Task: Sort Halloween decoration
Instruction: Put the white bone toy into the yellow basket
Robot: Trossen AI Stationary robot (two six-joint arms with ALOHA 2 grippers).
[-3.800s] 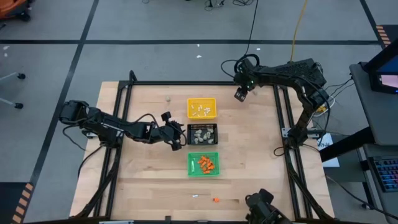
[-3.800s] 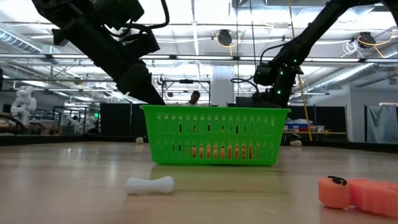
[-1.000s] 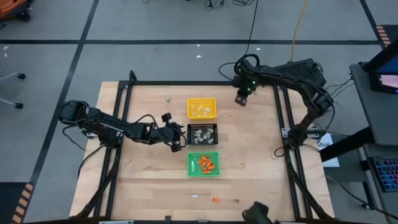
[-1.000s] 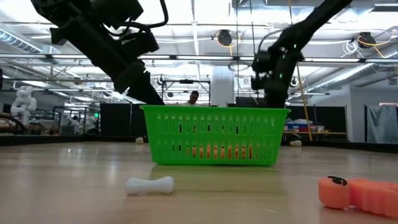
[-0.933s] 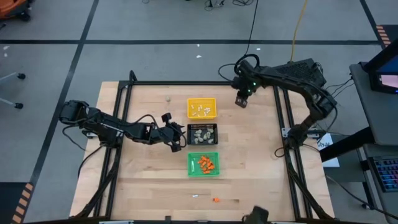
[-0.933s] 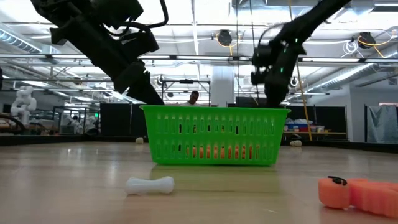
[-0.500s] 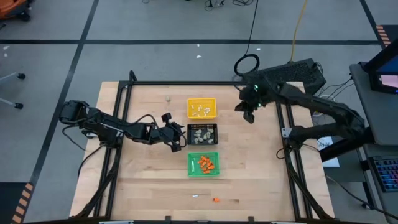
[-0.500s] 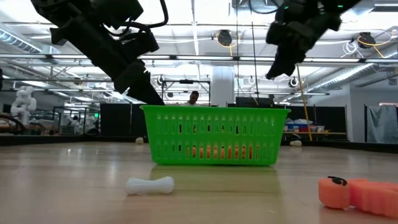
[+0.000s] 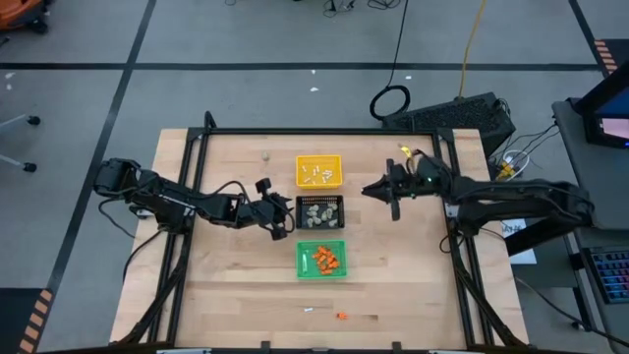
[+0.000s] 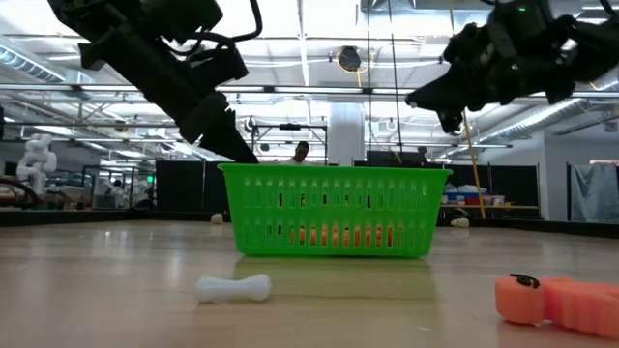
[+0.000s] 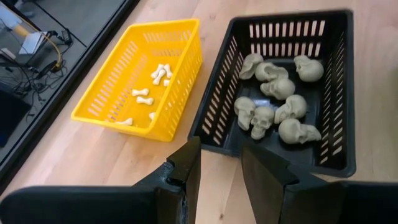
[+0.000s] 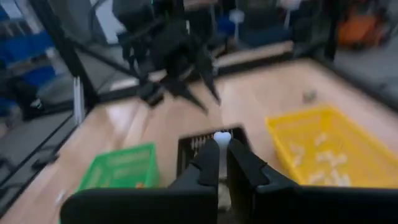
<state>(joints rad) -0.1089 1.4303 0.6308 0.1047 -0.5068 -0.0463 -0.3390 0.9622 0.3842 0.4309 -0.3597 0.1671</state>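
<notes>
Risk, we judge: our right claw (image 9: 379, 190), right of centre in the high view, pinches a white bone (image 12: 221, 136) and could drop it outside the yellow tray (image 9: 318, 170). Left claw (image 9: 283, 218) hangs part-open, empty, beside the black tray (image 9: 319, 212).

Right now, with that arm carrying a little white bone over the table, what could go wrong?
The right gripper pinches only one end of the white bone, so it might slip out. It hangs beside the black tray of skulls; dropped there, it would miss the yellow tray.
</notes>
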